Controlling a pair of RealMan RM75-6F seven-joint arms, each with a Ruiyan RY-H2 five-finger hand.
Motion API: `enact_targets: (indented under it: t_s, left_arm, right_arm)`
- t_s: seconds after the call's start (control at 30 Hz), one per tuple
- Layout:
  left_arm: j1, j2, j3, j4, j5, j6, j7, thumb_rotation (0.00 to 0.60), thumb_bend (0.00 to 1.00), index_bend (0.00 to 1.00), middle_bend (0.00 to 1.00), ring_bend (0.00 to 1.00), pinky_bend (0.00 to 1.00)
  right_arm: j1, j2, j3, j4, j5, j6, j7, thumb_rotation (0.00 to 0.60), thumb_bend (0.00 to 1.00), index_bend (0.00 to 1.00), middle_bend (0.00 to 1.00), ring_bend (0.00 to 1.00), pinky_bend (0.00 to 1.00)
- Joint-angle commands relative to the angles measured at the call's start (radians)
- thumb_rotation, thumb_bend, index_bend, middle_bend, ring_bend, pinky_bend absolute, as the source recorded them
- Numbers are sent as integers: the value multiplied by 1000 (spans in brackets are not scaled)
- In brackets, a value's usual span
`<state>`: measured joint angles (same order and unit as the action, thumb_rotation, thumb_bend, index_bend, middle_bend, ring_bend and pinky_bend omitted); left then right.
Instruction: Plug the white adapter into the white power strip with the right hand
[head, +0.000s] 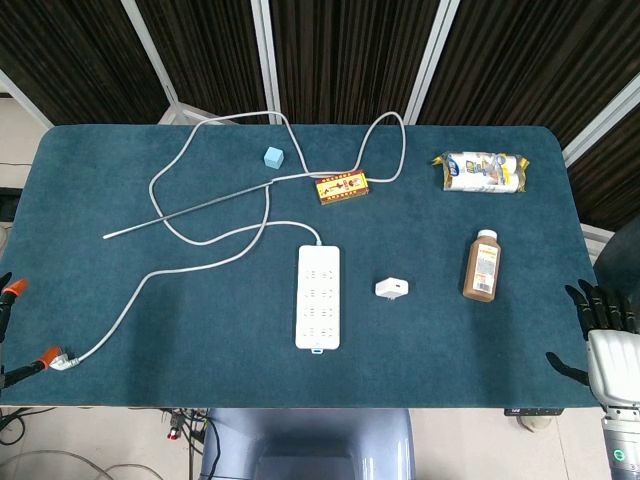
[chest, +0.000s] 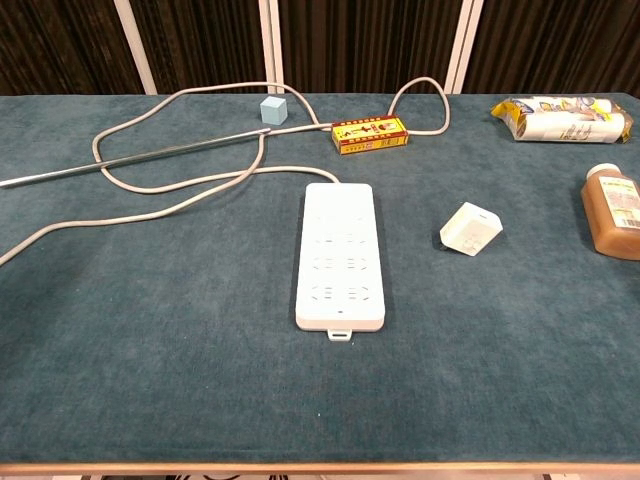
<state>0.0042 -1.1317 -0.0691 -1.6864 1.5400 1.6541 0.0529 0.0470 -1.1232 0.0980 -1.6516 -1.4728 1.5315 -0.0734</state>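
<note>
1. Head view. Worktop (head: 150, 330): teal cloth surface.
2. Power strip (head: 318, 297): white, flat near the middle of the worktop, its cable (head: 200, 250) looping off behind and to the left of the strip and ending at a plug (head: 60, 359) by the near left edge.
3. Adapter (head: 391, 288): white, lying on the worktop just right of the power strip, not touching it, not plugged in.
4. Bottle (head: 482, 266): brown, lying well right of the power strip.
5. Snack packet (head: 483, 172): far right, behind the bottle.
6. Small box (head: 343, 187): red and yellow, behind the power strip.
7. Cube (head: 273, 157): pale blue, behind and left of the power strip.
8. Rod (head: 190, 209): thin, grey, left of the power strip.
9. Right robot hand (head: 605, 340): off the worktop's near right corner, far from the power strip, dark fingers (head: 590, 298) spread, holding nothing.
10. Left robot hand (head: 8, 330): only orange-tipped parts show at the left edge; state cannot be told.
11. Chest view. Power strip (chest: 340, 255) central; adapter (chest: 471, 229) tilted, right of it; neither robot hand shows.
</note>
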Motion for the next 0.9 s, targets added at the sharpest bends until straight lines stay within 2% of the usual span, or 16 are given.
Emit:
enact_targets:
  t_s: [0.03,0.17,0.43,0.63,0.77,0.9]
  left_arm:
    - [0,-1,-1,-1,-9,-7,5,600,88,133,29,0,0]
    - [-3,-2,-3,-3,-12,-11,13,600,88,133,29,0,0]
    - [-2,0,-6,-2,-16,-10,6,600,88,133,28,0,0]
    - [-5,-4,-2,-3,-13,-18,15,600,88,134,27,0,0]
    - [-5,-4,0,-5,-12,-20,19,600,88,134,26,0,0]
    - [-4,-2,-2,-5,-16,-18,16,600,88,134,26,0,0]
  right_arm:
    - [11,-3,-11,-17,12,-50,63,600,186,119,100,91,15]
    - [52,7,-22,-28,28,-151,109,600,186,119,100,91,12]
    - [188,40,67,-115,140,-350,170,600,185,155,112,102,11]
    - [318,35,122,-128,250,-495,27,600,186,169,127,103,11]
    - [396,-5,138,-137,351,-580,-45,600,185,184,156,111,11]
    - [456,-75,150,-116,439,-605,-111,600,185,191,190,123,11]
